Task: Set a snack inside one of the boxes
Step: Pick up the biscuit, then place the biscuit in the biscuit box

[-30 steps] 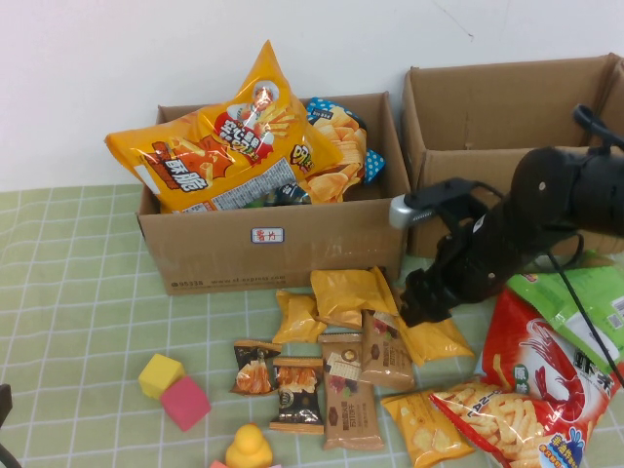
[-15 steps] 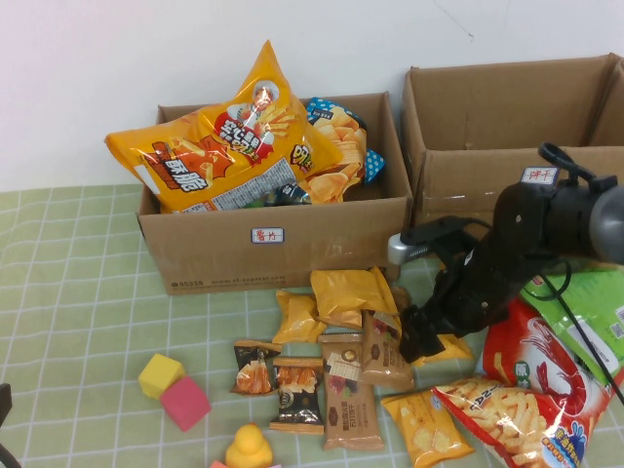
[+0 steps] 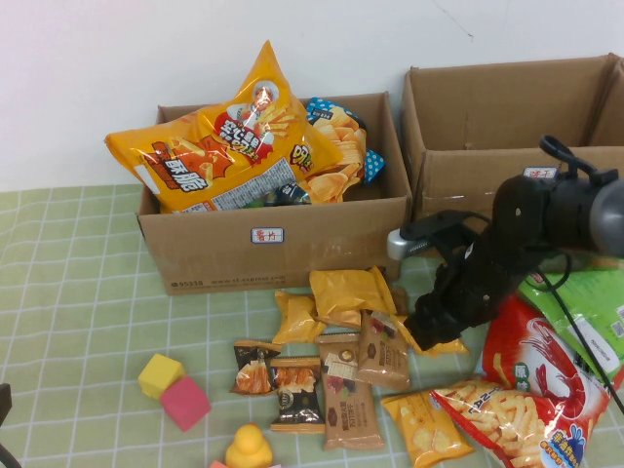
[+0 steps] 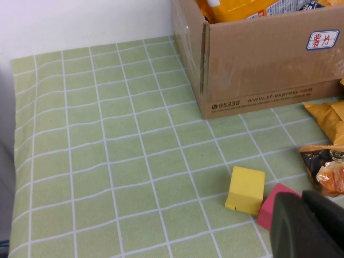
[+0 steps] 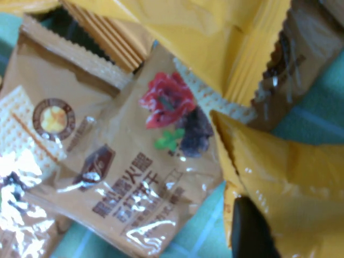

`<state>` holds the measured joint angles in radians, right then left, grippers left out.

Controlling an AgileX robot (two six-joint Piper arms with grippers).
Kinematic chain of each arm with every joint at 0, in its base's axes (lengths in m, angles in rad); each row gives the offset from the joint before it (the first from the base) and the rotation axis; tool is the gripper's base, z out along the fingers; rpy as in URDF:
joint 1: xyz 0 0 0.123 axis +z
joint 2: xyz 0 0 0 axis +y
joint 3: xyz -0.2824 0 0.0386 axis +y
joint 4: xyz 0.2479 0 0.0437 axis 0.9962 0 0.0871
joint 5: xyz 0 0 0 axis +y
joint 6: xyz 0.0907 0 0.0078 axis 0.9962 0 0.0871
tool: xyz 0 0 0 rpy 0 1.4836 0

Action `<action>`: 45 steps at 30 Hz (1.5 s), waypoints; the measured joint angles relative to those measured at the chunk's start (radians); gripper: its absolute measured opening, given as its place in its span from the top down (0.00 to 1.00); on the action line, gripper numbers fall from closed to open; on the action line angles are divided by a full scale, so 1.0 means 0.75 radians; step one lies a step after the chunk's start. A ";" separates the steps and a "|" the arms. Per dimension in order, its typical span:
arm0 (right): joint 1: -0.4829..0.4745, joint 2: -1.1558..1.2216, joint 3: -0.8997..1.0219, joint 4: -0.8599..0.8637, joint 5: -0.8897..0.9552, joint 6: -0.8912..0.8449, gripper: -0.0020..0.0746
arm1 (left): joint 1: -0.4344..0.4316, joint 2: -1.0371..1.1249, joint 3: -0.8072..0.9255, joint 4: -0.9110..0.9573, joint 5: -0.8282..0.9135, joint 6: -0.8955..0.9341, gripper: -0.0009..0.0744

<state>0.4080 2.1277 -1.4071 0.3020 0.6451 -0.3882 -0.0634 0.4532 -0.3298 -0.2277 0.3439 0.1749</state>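
Snack not yet boxed; pick-up stage only, by the look of things.

- Right tool (image 3: 426, 331): low over the loose snack pile in front of the left box (image 3: 292, 249), down at a small yellow packet (image 3: 437, 341) that lies on the worktop (image 3: 78, 322) just right of the pile's brown packet (image 3: 385, 356). Cannot tell whether apart, together or clamped; only 1 dark fingertip (image 5: 251, 232) shows in the right wrist view, resting at the edge of the yellow packet beside the brown one.
- Left tool (image 4: 309, 226): parked far left of the left box, near the yellow cube (image 4: 245, 189) and pink cube (image 4: 274, 204); shut, holding nothing.
- Left box: already heaped with large orange chip bags (image 3: 224, 146), little room left.
- Right box (image 3: 507, 127): just right of the left box, seemingly empty inside, so probably the easier target.
- Remaining, as judged: lift the yellow packet clear of the neighbouring packets, carry it back over 1 of the 2 boxes, release.
- Risk: crinkly film may slip or drag the brown packet along.
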 joint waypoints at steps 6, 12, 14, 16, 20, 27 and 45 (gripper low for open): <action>0.000 -0.006 -0.113 -0.083 0.213 0.037 0.57 | 0.000 0.000 0.000 0.000 0.000 0.003 0.99; 0.000 -0.046 -0.306 -0.197 0.389 0.227 0.57 | 0.000 0.000 0.000 0.000 0.000 -0.008 0.99; 0.000 -0.057 -0.381 -0.230 0.464 0.266 0.58 | 0.000 0.000 0.000 0.000 0.000 -0.008 0.99; 0.000 -0.070 -0.459 -0.252 0.550 0.287 0.58 | 0.000 0.000 0.000 0.000 0.000 -0.010 0.99; 0.000 -0.089 -0.655 -0.275 0.693 0.302 0.58 | 0.000 0.000 0.000 0.000 0.000 -0.010 0.99; 0.000 -0.096 -0.946 -0.439 0.720 0.305 0.58 | 0.000 0.000 0.000 0.000 0.000 -0.010 0.99; -0.131 0.132 -0.986 -0.711 0.259 0.845 0.52 | 0.000 0.000 0.000 0.000 -0.002 -0.014 0.99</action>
<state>0.3101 2.2267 -2.1463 -0.2316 0.8397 0.2454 -0.0634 0.4532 -0.3298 -0.2277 0.3422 0.1645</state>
